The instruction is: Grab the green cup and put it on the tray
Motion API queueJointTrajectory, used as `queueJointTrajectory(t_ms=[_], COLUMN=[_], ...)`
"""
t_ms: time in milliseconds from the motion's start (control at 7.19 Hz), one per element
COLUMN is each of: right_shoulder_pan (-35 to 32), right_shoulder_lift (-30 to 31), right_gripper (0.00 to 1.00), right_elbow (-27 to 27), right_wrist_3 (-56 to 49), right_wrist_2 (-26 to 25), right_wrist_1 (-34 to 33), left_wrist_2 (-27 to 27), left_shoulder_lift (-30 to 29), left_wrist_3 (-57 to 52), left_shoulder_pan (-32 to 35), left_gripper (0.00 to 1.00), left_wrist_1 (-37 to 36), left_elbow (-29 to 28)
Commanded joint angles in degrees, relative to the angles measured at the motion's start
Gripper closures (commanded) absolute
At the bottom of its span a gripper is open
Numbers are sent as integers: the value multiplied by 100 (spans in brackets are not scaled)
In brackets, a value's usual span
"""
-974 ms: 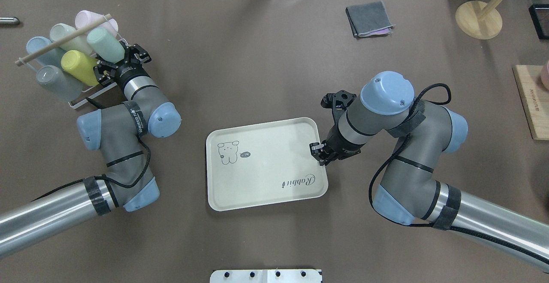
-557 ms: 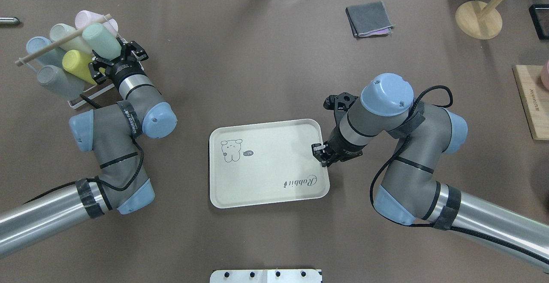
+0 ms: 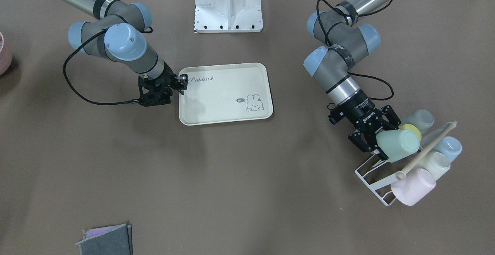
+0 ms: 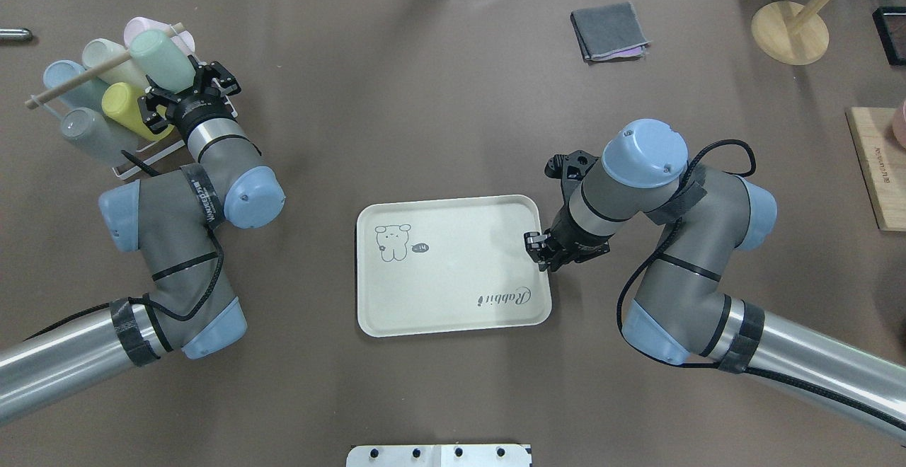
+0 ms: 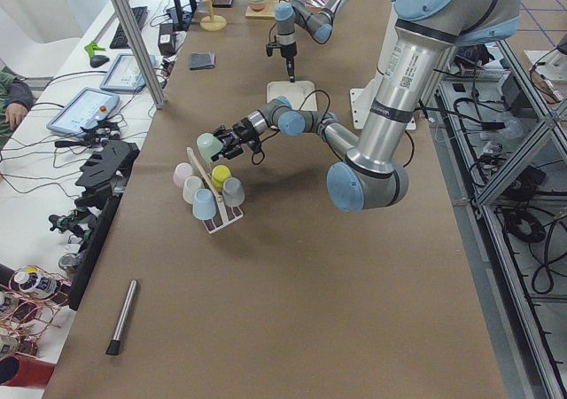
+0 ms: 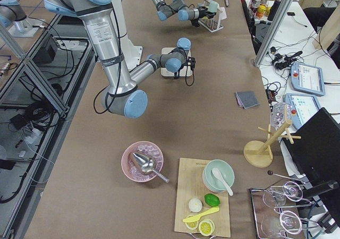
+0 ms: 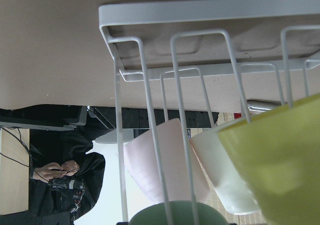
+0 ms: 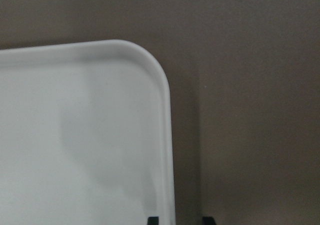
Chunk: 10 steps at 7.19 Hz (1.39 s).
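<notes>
The mint-green cup [image 4: 160, 58] lies on its side above the white wire rack [image 4: 132, 165], over the wooden dowel. My left gripper [image 4: 182, 89] is shut on the cup's open end; both also show in the front-facing view, the cup [image 3: 399, 145] and the gripper [image 3: 381, 141]. The left wrist view shows the cup's rim [image 7: 170, 214] at the bottom. The cream tray [image 4: 453, 304] lies mid-table. My right gripper [image 4: 541, 246] is opening at the tray's right rim, with the rim [image 8: 169, 150] between its fingertips [image 8: 153, 219].
The rack holds a yellow-green cup [image 4: 126, 107], a grey cup [image 4: 85, 133], a pale blue cup [image 4: 59, 78], a cream cup [image 4: 105, 52] and a pink cup [image 4: 140, 28]. A folded grey cloth [image 4: 610, 30], a wooden stand [image 4: 789, 32] and a wooden board [image 4: 878, 170] lie far right.
My left gripper has lifted the green cup higher over the rack. My right gripper has slid the tray a little to the right.
</notes>
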State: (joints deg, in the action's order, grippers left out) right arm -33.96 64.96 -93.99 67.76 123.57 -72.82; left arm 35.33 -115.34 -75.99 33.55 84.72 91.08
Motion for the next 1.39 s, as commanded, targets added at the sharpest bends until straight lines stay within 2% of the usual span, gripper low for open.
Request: queueJointTrajectory(t_ms=[0,139,278,557,696,835,974,1113,1253], right_shoulder_pan=[-554,-846,-962,-1776,-2320,-2752,-3139,-3569,-3956], right_shoulder_lift=[16,43,182,1172,1568,2007,2299,2337,2537], right_gripper=[0,0,0,0,0,0,0,0,0], right_elbow=[-179,-398,-479,-620,-620,-638,-646,-838,-901], right_wrist_3=[194,124,-120,-1654,-2061,-2665,-3454,-3749,-4440], right_wrist_2=[192,412,344,352,431,458,475,580,520], right_wrist_1=[-195,-589,-653,-680,-698,-698,-750,-1490,-2020], left_wrist_2=[17,18,35,149,558,676,799,1226,1866], left_shoulder_lift=[64,47,125,162,13,-23,-41,-33,2], left_wrist_3=[-389,-391,-399,-391,-391,-391,-382,-338,-303], left_shoulder_pan=[143,152,152,143,143,143,117,117,126], left_gripper=[49,49,48,48,48,52,67,68,68], left_wrist_1=[-25,-25,-25,27,36,106,307,909,1820], left_elbow=[488,542,882,1166,1184,1306,1542,1588,1545])
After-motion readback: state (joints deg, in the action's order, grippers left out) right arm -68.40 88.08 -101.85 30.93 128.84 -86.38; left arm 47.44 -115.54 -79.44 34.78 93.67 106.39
